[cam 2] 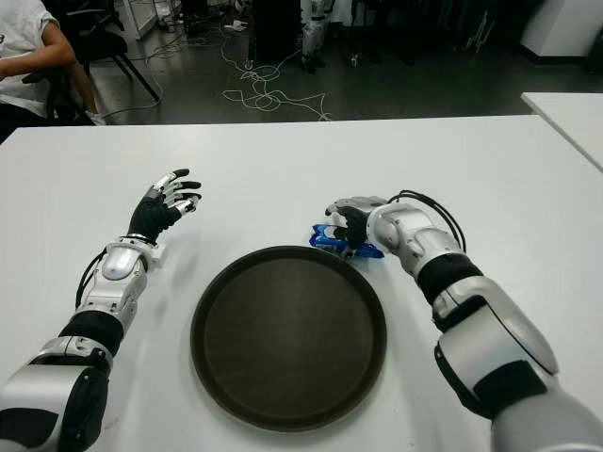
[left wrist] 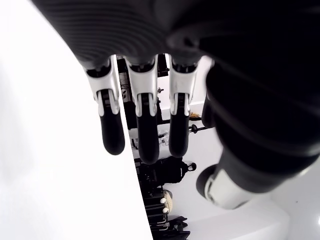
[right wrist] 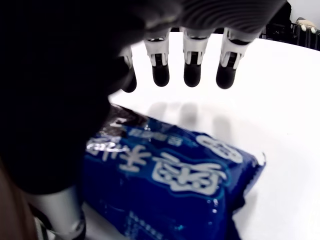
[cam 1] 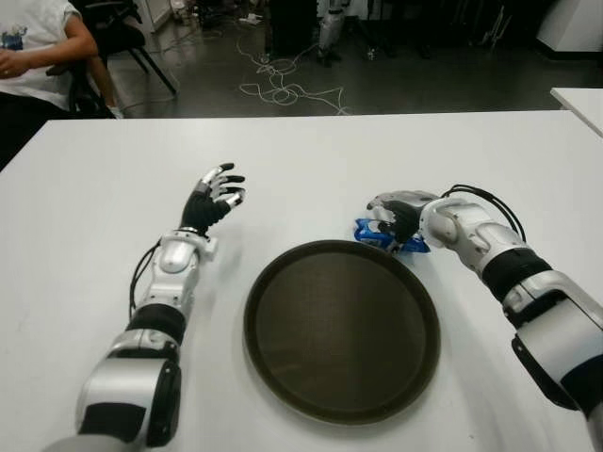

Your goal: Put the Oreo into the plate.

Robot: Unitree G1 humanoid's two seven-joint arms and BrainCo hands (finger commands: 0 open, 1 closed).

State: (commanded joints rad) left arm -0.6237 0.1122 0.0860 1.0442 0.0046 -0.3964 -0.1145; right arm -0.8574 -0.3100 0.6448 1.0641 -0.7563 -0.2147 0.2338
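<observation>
Left eye, hidden: my right hand (cam 1: 396,218) covers most of the Oreo pack (cam 1: 377,235); only blue wrapper edges show under my palm, so I cannot read the grip here.
Left eye, Oreo: it lies on the white table (cam 1: 311,160), just beyond the far right rim of the dark round plate (cam 1: 341,328), apparently touching the rim.
Left eye, right arm: it reaches in from the right, forearm angled toward the plate, wrist bent, palm down over the pack.
Left eye, left hand: my left hand (cam 1: 215,196) shows left of the plate, fingers spread and raised, holding nothing; whether it touches the table I cannot tell.
Left eye, background: a seated person (cam 1: 33,52) is cut off at the far left corner; cables (cam 1: 283,89) lie on the floor beyond the table.
Right eye, same scene: the pack peeks out on both sides of my right hand, at the plate's far edge.
Left wrist, fingers: my left fingers (left wrist: 142,130) hang straight and apart, nothing between them; my palm fills the frame dark.
Right wrist, Oreo: the blue pack with white lettering sits under my palm, its near end hidden by my dark thumb side.
Right wrist, fingers: my right fingertips (right wrist: 192,72) extend above the table past the pack, not curled round it; hand wide.
</observation>
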